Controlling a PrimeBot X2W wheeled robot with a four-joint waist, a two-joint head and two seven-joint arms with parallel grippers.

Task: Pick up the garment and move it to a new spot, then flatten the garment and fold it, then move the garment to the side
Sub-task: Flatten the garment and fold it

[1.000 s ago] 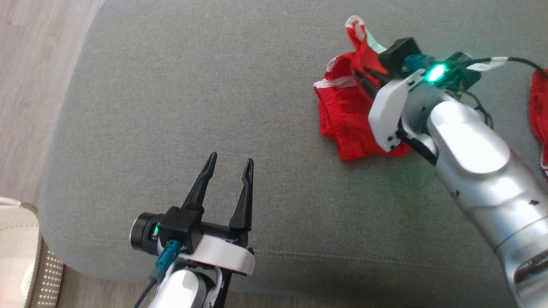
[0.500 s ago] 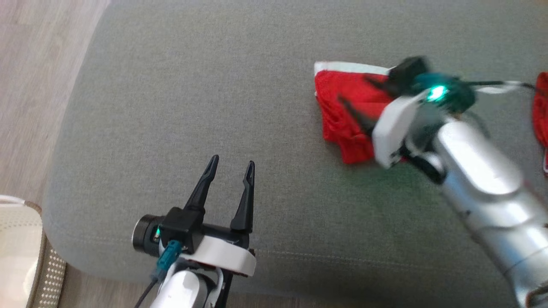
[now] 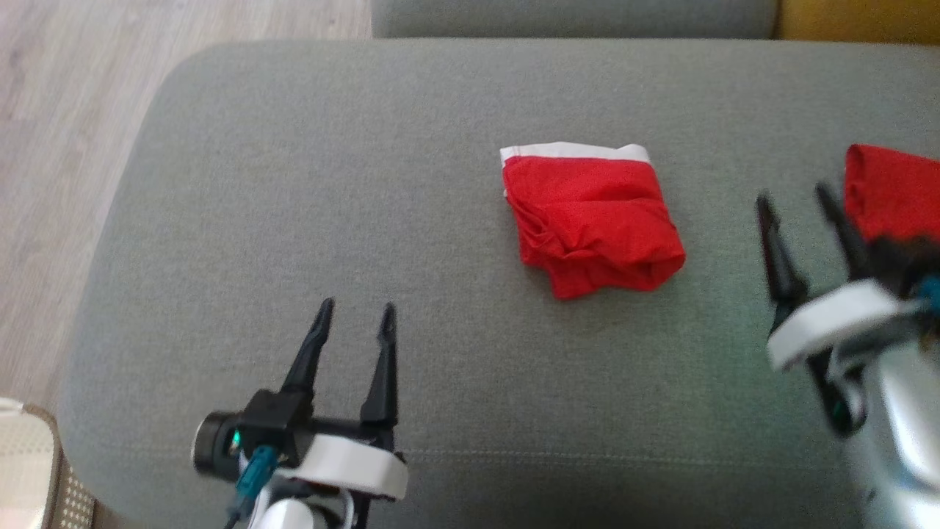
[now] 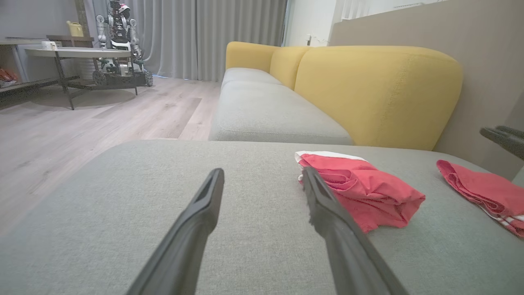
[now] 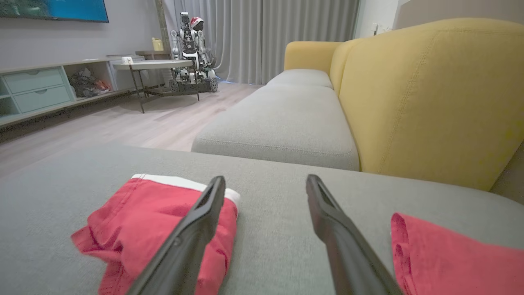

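Nearest the robot, over the front part of the grey seat cushion [image 3: 294, 184], the left gripper [image 3: 358, 306] hovers with its two fingers apart and nothing between them, pointing away across the fabric. The right gripper [image 3: 793, 195] sits a little farther in on the other side, its fingers likewise spread and empty, clear of any cloth. Between the two and farther in lies the garment [image 3: 591, 220], a red bundle resting in the middle of the cushion, touched by neither gripper. From the left gripper it lies ahead and well off to the right. From the right gripper it is just off to the left, at about the depth of the fingertips, so the right arm looks the nearer of the two. The bundle is roughly square, a touch wider across than deep, with its white waistband [image 3: 576, 152] running left to right along the far edge and a thicker rolled fold at the near right corner. It looks folded already, so the step left is probably shifting it aside, and a reach from the right would meet that thick fold first. Just to the right of the right gripper's fingers lies a second red piece [image 3: 892, 191], apart from the garment. Behind everything rises the yellow backrest [image 4: 376, 90].
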